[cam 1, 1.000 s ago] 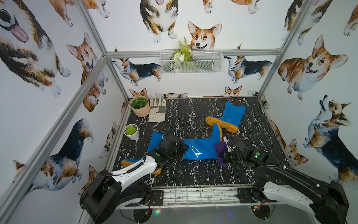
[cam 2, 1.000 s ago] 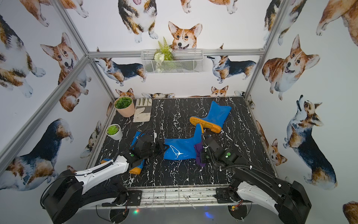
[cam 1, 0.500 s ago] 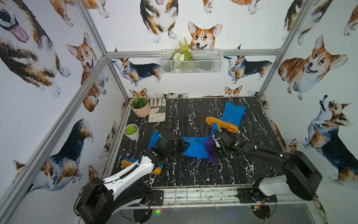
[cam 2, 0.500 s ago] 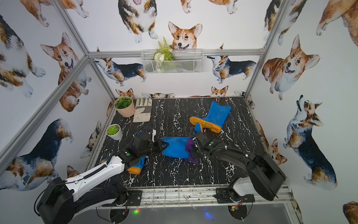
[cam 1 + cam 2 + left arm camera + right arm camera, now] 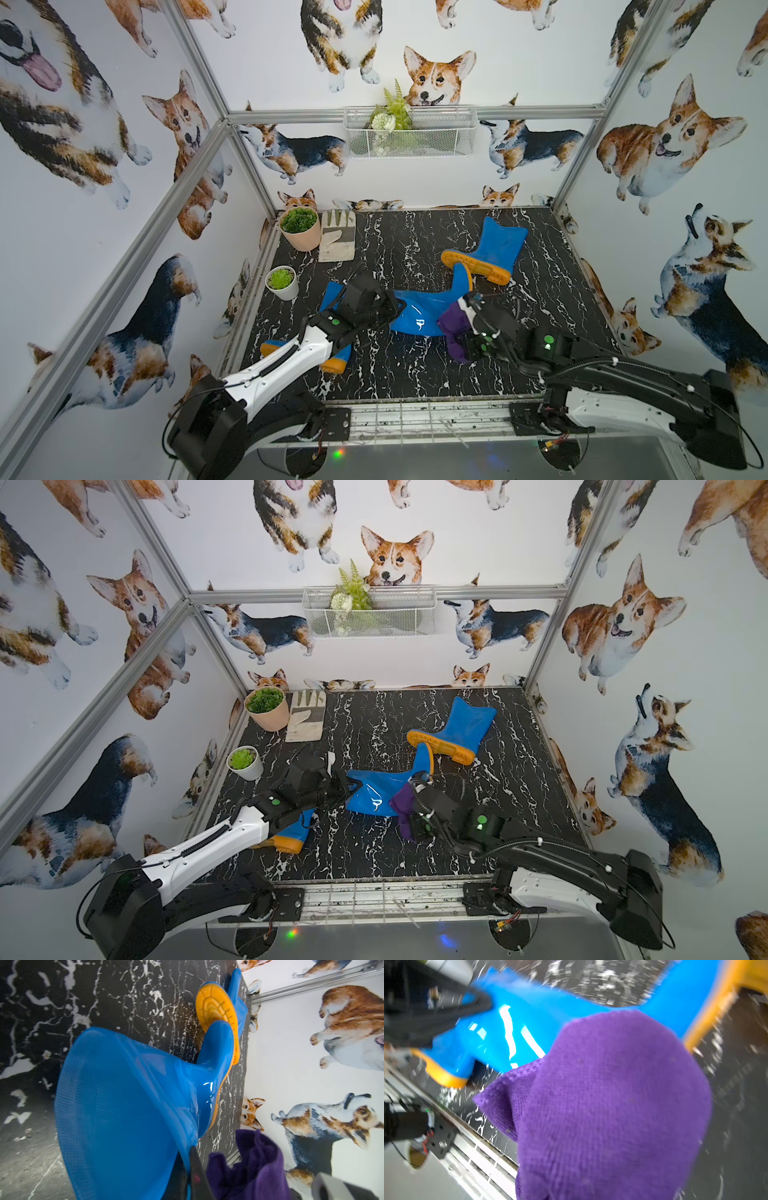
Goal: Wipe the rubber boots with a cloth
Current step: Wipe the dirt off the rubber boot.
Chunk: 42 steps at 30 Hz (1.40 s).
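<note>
- The table point(image 5: 415, 376) carries all three boots, and both your arms work over its near half.
- The middle boot point(image 5: 419, 309) lies on its side between your two grippers. Its open top is at the left gripper and its sole is beyond the right one. This is the boot in work.
- The far boot point(image 5: 496, 249) lies beyond the right gripper. The near boot point(image 5: 338, 358) lies behind the left gripper, under that arm. I judge that both still wait for wiping.
- The cloth point(image 5: 451, 334) hangs bunched from the right gripper, against the ankle of the middle boot.
- Half a second ago the cloth was at about the same place on the middle boot. Now it is just a little nearer the front edge of the table.
- Over the last second the cloth has moved toward the left gripper, but not yet back. The right wrist view is blurred, so I think the arm is in motion.
- The left gripper point(image 5: 397, 308) is clenched on the rim of the middle boot's top and steadies it for you.
- The right gripper point(image 5: 464, 322) is clenched on the cloth, and the fabric hides its fingers.
- The glove point(image 5: 337, 241) and the two plant pots are well apart from both grippers.
</note>
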Available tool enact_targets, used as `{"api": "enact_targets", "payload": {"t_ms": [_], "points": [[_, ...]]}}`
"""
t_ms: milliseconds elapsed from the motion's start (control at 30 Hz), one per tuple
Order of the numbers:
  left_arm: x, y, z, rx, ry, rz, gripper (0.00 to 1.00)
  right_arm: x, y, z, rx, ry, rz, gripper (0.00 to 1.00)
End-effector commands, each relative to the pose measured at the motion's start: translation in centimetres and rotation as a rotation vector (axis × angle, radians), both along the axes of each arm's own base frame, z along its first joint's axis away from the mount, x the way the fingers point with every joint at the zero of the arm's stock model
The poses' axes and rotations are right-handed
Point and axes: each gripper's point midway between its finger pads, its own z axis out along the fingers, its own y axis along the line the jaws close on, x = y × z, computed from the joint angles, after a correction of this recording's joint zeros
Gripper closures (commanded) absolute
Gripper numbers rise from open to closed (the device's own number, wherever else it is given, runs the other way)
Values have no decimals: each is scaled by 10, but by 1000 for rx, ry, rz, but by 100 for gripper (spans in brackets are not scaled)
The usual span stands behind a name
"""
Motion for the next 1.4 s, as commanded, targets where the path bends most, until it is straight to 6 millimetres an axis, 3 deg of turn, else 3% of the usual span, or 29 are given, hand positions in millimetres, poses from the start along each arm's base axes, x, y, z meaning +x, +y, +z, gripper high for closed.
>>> {"api": "enact_targets", "payload": {"t_ms": [0, 167, 300, 367, 500, 667, 833, 933, 1067, 1167, 1267, 1367], "points": [[4, -2, 19, -53, -22, 24, 100, 7, 47, 8, -55, -167, 84, 100], [1, 1, 27, -92, -23, 40, 100, 17, 104, 7, -30, -278, 168, 100], [-3, 6, 26, -103, -14, 55, 100, 31, 120, 8, -8, -318, 177, 100], [-4, 8, 24, -104, -9, 59, 100, 41, 116, -7, -25, -266, 146, 100], [-2, 11, 26, -113, -12, 65, 100, 53, 68, -53, -165, -154, 7, 100], [2, 13, 23, -118, -3, 64, 100, 42, -36, -99, -310, 10, -240, 100], [7, 11, 26, -139, -4, 53, 100, 46, -114, -83, -239, 64, -457, 100], [9, 10, 28, -143, -7, 41, 100, 40, -135, -70, -189, 93, -508, 100], [11, 11, 27, -141, -3, 33, 100, 44, -117, -34, -73, 64, -456, 100], [12, 10, 24, -143, 2, 26, 100, 55, -85, -9, -11, 33, -380, 100], [11, 8, 22, -144, 6, 16, 100, 66, -28, 9, 19, 24, -236, 100], [7, 9, 16, -116, 22, -1, 100, 72, 19, 1, -18, 64, -119, 100]]}}
